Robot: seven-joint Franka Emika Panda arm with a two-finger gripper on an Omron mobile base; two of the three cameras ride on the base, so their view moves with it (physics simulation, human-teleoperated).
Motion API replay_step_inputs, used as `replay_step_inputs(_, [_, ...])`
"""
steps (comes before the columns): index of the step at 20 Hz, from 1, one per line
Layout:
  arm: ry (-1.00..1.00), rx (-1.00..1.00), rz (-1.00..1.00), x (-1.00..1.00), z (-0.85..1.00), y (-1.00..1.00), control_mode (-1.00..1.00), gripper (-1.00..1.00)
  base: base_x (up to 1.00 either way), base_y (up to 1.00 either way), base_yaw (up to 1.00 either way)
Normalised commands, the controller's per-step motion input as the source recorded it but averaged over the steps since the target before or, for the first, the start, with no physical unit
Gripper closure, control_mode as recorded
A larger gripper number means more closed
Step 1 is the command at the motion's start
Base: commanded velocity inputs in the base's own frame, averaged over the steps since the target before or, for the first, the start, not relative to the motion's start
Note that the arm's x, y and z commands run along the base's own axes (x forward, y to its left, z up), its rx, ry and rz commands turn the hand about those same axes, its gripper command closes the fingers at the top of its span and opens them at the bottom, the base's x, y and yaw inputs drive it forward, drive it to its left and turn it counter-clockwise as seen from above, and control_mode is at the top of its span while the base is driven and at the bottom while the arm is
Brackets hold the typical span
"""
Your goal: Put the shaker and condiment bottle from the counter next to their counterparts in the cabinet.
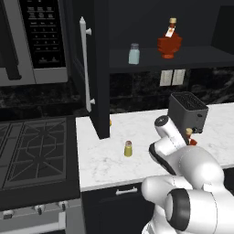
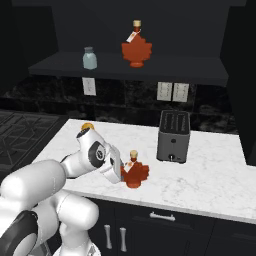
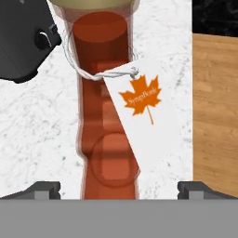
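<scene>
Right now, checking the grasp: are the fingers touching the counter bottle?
Apart. The hand view shows both fingertips clear of the bottle, with white counter between.

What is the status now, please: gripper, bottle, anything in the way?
Gripper open, jaws either side of red-orange maple-leaf bottle on white marble counter, not gripped. Small yellow-olive shaker untouched. Black toaster close behind.
</scene>
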Motion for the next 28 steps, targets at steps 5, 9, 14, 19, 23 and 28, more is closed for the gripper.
replay_step_inputs(5, [0.0, 0.0, 0.0, 0.0, -0.02, 0.0, -1.0, -1.0, 0.0, 0.0, 0.0])
replay_step_inputs(9, [0.0, 0.0, 0.0, 0.0, -0.09, 0.0, -1.0, -1.0, 0.0, 0.0, 0.0])
replay_step_inputs(14, [0.0, 0.0, 0.0, 0.0, -0.17, 0.0, -1.0, -1.0, 0.0, 0.0, 0.0])
replay_step_inputs(19, [0.0, 0.0, 0.0, 0.0, -0.13, 0.0, -1.0, -1.0, 0.0, 0.0, 0.0])
replay_step_inputs(23, [0.0, 0.0, 0.0, 0.0, -0.15, 0.0, -1.0, -1.0, 0.0, 0.0, 0.0])
replay_step_inputs(28, [0.0, 0.0, 0.0, 0.0, -0.18, -0.03, -1.0, -1.0, 0.0, 0.0, 0.0])
